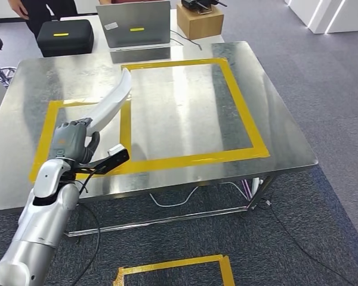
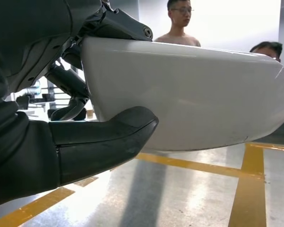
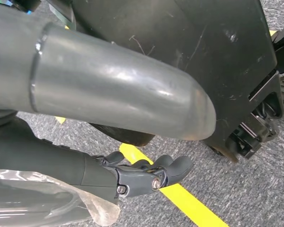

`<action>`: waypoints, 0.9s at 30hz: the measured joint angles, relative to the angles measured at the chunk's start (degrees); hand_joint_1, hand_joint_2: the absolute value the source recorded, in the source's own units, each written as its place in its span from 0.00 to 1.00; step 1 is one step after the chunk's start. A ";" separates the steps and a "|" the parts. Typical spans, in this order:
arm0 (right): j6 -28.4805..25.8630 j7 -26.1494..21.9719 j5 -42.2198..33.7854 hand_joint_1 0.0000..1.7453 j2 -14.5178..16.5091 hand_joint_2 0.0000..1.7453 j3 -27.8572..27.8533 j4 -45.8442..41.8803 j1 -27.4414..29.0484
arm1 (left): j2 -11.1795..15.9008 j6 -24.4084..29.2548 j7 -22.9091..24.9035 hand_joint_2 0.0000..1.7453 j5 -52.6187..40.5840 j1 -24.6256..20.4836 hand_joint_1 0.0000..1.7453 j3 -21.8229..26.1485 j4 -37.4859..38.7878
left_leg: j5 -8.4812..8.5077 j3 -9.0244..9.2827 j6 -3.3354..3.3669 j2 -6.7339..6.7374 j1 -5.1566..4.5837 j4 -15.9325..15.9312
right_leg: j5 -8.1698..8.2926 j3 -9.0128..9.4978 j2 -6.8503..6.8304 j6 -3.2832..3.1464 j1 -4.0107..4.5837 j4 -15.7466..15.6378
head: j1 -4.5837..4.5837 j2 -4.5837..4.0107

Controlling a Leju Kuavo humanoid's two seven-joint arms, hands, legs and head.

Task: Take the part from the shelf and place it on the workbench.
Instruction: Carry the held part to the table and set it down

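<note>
One part (image 1: 110, 102): white, long, curved, glossy. The left hand (image 1: 73, 140) holds it by its near end, above the left side of the workbench (image 1: 285, 143). Its long axis runs from the hand up and away toward the far right, with the free tip over the far-left corner of the larger tape rectangle. The left wrist view shows the thumb (image 2: 104, 137) pressed against the part's underside and darker fingers wrapped over its top edge; the part (image 2: 190, 94) is clear of the bench surface there.

Right hand (image 3: 147, 175): hangs over grey carpet beside a yellow floor line, fingers curled loosely inward, nothing in them.

Workbench: one, steel top, marked with two yellow tape rectangles (image 1: 240, 101), a smaller one on the left and a larger one on the right, sharing a side.

Floor: one more yellow tape outline (image 1: 177, 265) on the carpet in front of the bench; cables run under the bench.

Behind the bench, on a white table: one black case (image 1: 65, 37) and one grey laptop (image 1: 133, 24), each with a yellow strip whose writing cannot be read, and one cardboard box (image 1: 200, 21).

Two people (image 2: 180, 21) stand beyond the part in the left wrist view.
</note>
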 joint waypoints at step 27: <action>0.70 0.44 -1.09 0.00 0.01 0.00 0.98 0.00 -0.23 | 1.35 -2.56 12.22 1.00 -12.18 -8.16 1.00 2.47 16.53 | 0.02 -0.02 -0.02 0.01 0.01 0.00 | 0.00 -0.02 -0.01 0.00 0.02 0.04 | -0.01 0.00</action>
